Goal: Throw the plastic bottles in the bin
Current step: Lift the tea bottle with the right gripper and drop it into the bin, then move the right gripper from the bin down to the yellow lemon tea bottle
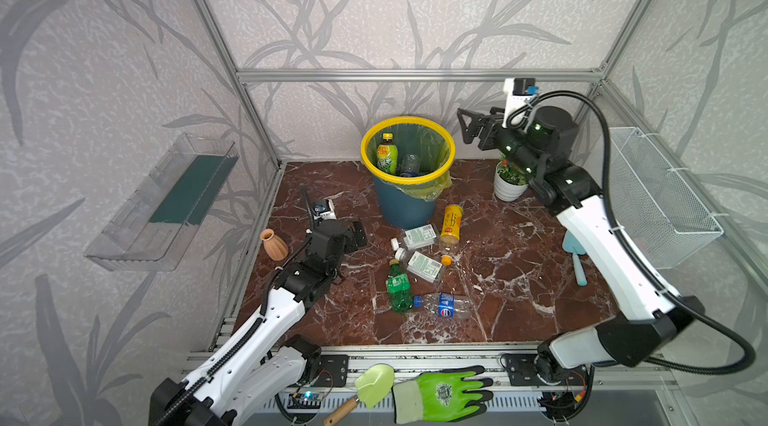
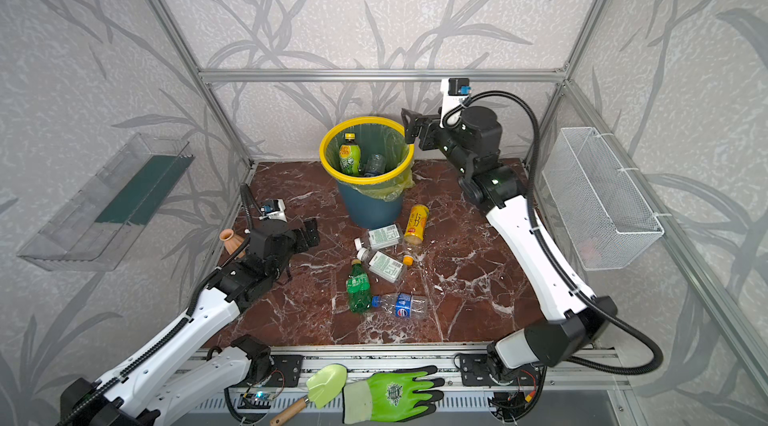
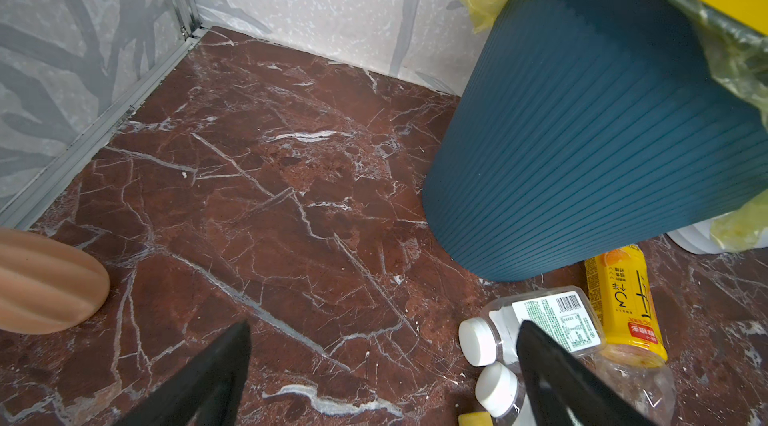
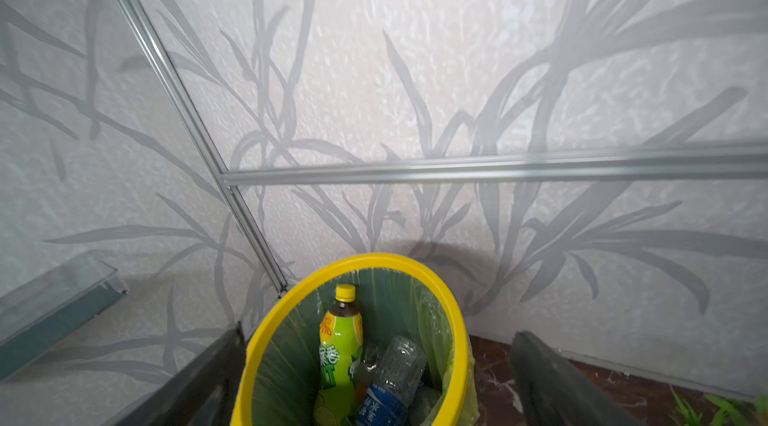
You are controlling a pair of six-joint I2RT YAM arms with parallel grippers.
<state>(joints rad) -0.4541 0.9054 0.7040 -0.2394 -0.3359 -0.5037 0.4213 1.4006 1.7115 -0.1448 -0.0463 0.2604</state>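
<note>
**Open left flank, cluttered centre**

Bare worktop (image 1: 353, 191) runs from the left tool (image 1: 359, 233) to the bin (image 1: 399, 208). Bottles (image 1: 424, 266) crowd the ground just in front of it. A vase (image 1: 273, 244) sits at the left edge, a flower pot (image 1: 509, 189) in the back right corner.

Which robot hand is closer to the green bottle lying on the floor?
Left. The left gripper is low over the floor, left of the green bottle and farther back. The right gripper is raised beside the bin's yellow rim, well beyond the bottle.

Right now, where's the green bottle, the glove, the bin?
green bottle (image 1: 398, 285): in a top view, its label
glove (image 1: 444, 395): in a top view, its green middle
bin (image 1: 401, 206): in a top view, its blue wall
</note>
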